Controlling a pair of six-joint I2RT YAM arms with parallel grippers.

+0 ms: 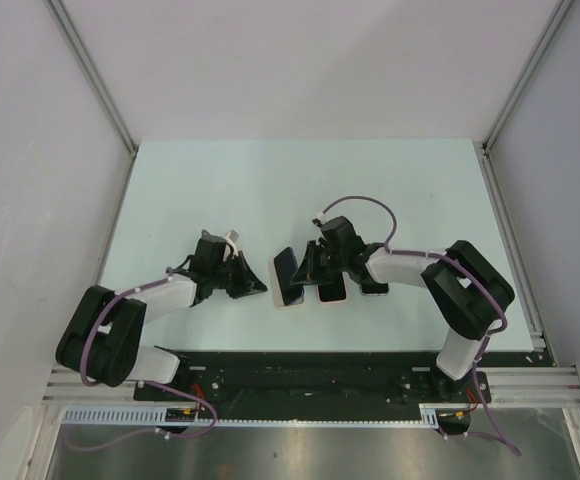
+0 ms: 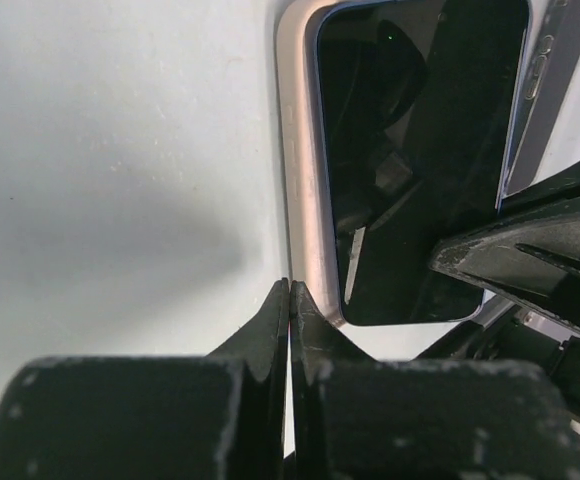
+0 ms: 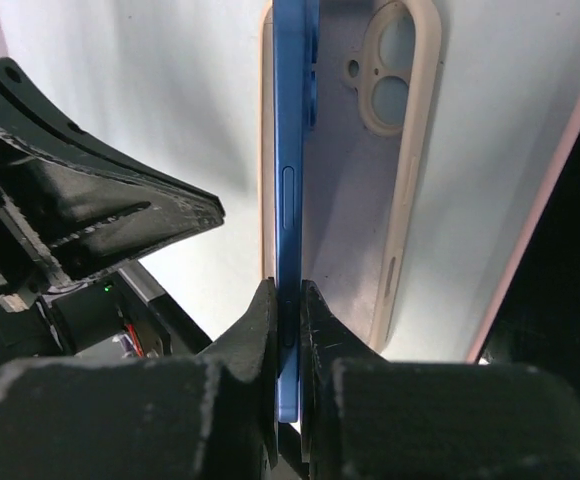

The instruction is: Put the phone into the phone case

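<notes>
The thin blue phone [image 3: 288, 190] leans at a slant, screen up, with its left long edge down inside the cream-rimmed soft phone case [image 3: 412, 150], along the case's left wall. It does not lie flat in the case. The case lies open side up on the pale green table [image 1: 270, 190]. Its camera hole is at the end away from the right gripper [image 3: 288, 300]. That gripper pinches the near end of the phone between its two black fingers.

The left gripper [image 2: 290, 297] is low by the table, just beside the case on its left. Its fingers are pressed together and hold nothing. I cannot tell if the tips touch the case.

Just to the right of the case lies another phone with a black screen and a pink edge [image 3: 560, 250].
</notes>
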